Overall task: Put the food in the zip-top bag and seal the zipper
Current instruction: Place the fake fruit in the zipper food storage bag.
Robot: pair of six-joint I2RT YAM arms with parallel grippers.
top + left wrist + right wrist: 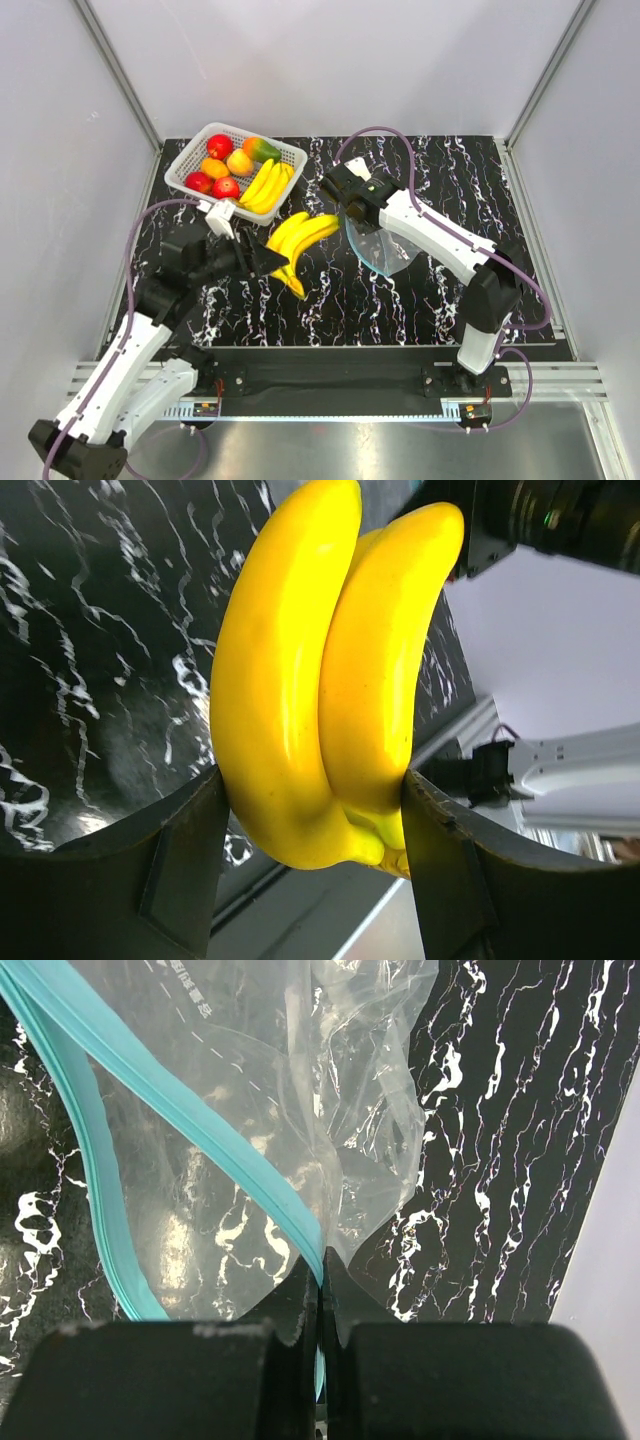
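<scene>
My left gripper (pixel 272 260) is shut on a yellow banana bunch (pixel 300 240) near its stem end and holds it over the black marble table; the left wrist view shows the bananas (pixel 330 670) squeezed between both fingers. My right gripper (pixel 352 213) is shut on the blue-teal zipper strip (pixel 200 1130) of the clear zip-top bag (pixel 382 248), which hangs open below it, just right of the banana tips. In the right wrist view the bag (pixel 300 1090) looks empty. More fruit lies in the white basket (pixel 186 166): another banana bunch (pixel 266 186), red apples (pixel 220 146), orange fruits (pixel 239 162) and a mango (pixel 262 150).
The white lattice basket stands at the back left of the table. Grey enclosure walls surround the table on three sides. A metal rail (pixel 340 385) with the arm bases runs along the near edge. Purple cables loop from both arms.
</scene>
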